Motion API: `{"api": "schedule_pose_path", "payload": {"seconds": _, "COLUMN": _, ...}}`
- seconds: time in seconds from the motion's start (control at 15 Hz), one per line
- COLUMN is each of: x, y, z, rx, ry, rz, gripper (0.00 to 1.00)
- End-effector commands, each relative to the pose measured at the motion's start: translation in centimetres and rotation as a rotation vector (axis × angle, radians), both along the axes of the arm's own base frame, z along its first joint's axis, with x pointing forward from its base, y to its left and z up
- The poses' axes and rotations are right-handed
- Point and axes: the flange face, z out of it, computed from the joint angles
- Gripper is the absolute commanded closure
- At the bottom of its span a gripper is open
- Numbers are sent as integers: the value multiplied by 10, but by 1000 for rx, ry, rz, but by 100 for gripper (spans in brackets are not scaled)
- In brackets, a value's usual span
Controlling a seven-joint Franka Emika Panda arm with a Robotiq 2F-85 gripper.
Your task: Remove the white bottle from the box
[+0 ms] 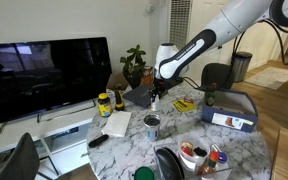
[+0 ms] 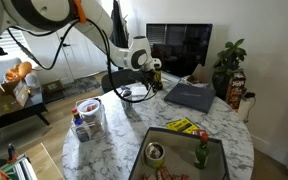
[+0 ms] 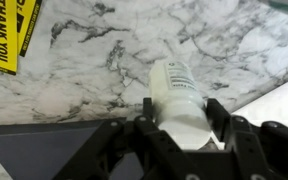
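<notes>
In the wrist view my gripper (image 3: 179, 112) is shut on the white bottle (image 3: 174, 90). The bottle lies between the fingers above the marble table (image 3: 104, 60), with its labelled end pointing away from the camera. In an exterior view the gripper (image 1: 154, 96) hangs over the middle of the table, well away from the blue-grey box (image 1: 229, 110), which stands at the table's edge with a white label on its front. The gripper also shows low over the table in an exterior view (image 2: 154, 82). The bottle shows small in the gripper in one exterior view and is hard to make out in the other.
A yellow card (image 3: 4, 35) lies on the marble near the gripper. A dark flat folder (image 2: 192, 96), a silvery can (image 1: 152, 125), dark yellow-labelled jars (image 1: 104, 103), a tray of red and white items (image 1: 199, 155), a plant (image 1: 134, 65) and a TV (image 1: 44, 75) surround the table.
</notes>
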Motion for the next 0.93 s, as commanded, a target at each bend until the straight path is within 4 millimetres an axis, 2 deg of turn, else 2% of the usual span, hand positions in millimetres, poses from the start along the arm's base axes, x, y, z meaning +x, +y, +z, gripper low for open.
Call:
{"api": "schedule_pose_path", "payload": {"seconds": 0.0, "x": 38, "y": -1, "z": -21, "rx": -33, "ry": 62, "rz": -67, "gripper": 69}}
{"api": "schedule_pose_path", "payload": {"seconds": 0.27, "x": 56, "y": -5, "z": -35, "rx": 9, "ry": 108, "rz": -114, "gripper": 69}}
{"api": "schedule_pose_path", "payload": {"seconds": 0.6, "x": 61, "y": -19, "z": -34, "rx": 123, "ry": 64, "rz": -175, "gripper": 69}}
{"api": "schedule_pose_path", "payload": {"seconds": 0.87, "x": 62, "y": -38, "z": -30, "rx": 112, "ry": -7, "rz": -196, "gripper": 69}}
